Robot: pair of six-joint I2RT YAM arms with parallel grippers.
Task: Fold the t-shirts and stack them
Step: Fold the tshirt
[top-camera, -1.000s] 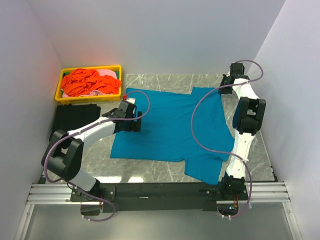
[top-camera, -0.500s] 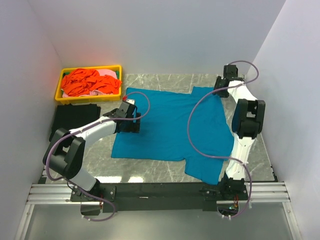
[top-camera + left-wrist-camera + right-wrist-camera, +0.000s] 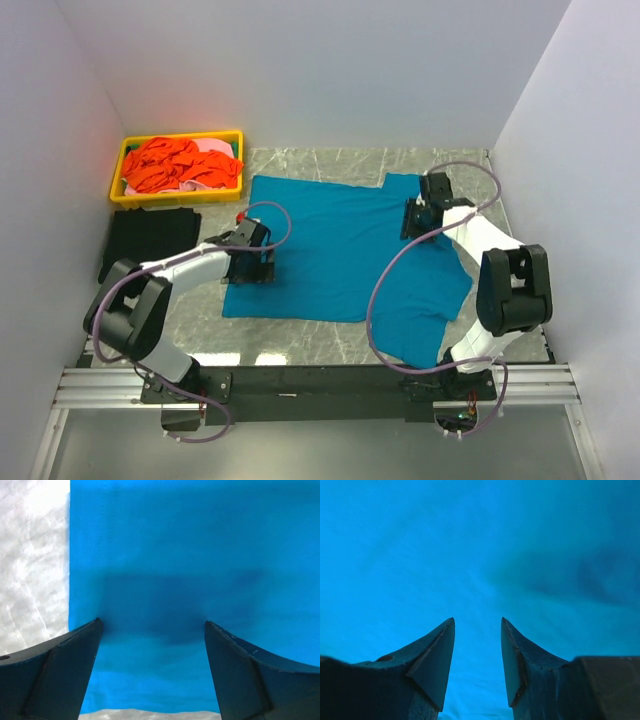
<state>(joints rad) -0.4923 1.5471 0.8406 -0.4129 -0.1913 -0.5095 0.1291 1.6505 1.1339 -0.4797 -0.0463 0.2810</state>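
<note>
Two arms work one teal t-shirt (image 3: pixel 340 255), which lies spread flat in the top view. The left gripper (image 3: pixel 255 265) is at its left edge, the right gripper (image 3: pixel 415 218) near the far sleeve.

Left wrist: jaws wide apart over a corner, gripping nothing.

Right wrist: jaws partly apart, seemingly empty.

I judge folding not yet begun; next I pinch both edges.
</note>
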